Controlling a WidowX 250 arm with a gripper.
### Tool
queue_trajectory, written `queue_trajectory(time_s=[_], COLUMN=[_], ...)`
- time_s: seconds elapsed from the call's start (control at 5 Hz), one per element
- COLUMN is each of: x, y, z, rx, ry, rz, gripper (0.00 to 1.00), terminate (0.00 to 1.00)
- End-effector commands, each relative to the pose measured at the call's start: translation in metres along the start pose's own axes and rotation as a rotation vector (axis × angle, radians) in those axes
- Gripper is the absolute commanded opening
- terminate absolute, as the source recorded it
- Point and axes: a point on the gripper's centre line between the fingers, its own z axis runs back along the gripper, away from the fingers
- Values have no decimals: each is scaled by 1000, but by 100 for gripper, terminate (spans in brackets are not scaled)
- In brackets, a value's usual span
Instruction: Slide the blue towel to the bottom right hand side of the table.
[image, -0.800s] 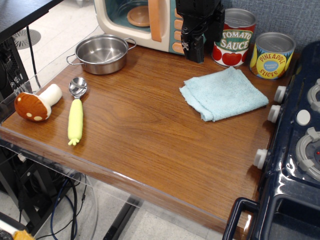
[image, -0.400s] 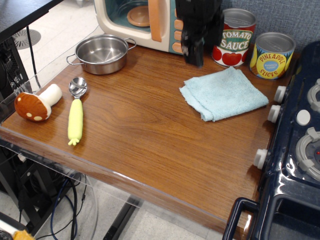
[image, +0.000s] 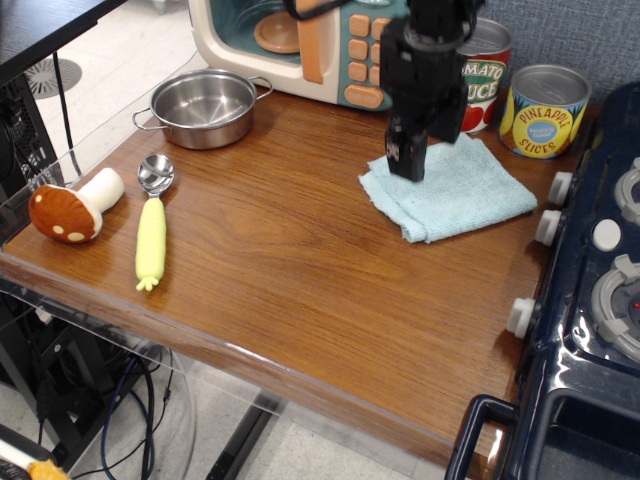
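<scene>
Table (image: 300, 290): you have a reddish-brown wood top filling most of the frame, w/ a wide bare stretch through centre and lower right. That bare stretch is where the cloth has to end up, so your slide path looks unobstructed.

Toy stove (image: 590, 330): dark navy, down the right edge of frame, knobs facing the table. It bounds the cloth's travel on that side; judge it a snag risk if you drift right.

Toy microwave (image: 300, 45): cream and teal, top centre, against the back wall, well clear of the job.

Blue towel (image: 455, 190): pale blue, folded, roughly square, lying flat in the upper right of frame, just in front of the cans and near the stove knobs. Not yet at the lower right.

Arm and gripper (image: 407, 165): black, coming in from top centre, tip over the towel's upper left corner. Placement there suits pressing down and dragging toward lower right. Contact w/ cloth: cannot confirm. Fingers look close together, but are spread wide; it only seems so from this angle.

Pot (image: 205, 105): steel, upper left, apart from the route.

Tomato sauce can (image: 482, 75), pineapple can (image: 543, 110): top right, behind the towel.

Mushroom (image: 70, 208), yellow-handled scoop (image: 152, 225): left side, irrelevant to the route.
</scene>
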Motion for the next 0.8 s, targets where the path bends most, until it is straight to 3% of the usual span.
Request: queue_trajectory(time_s=[0.0,0.6], x=[-13,-23], y=[-11,1], z=[9,-7], rx=[-76,-4], ry=[-15,-78], rz=[-31,-12], gripper=[100,100], terminate=[0,0])
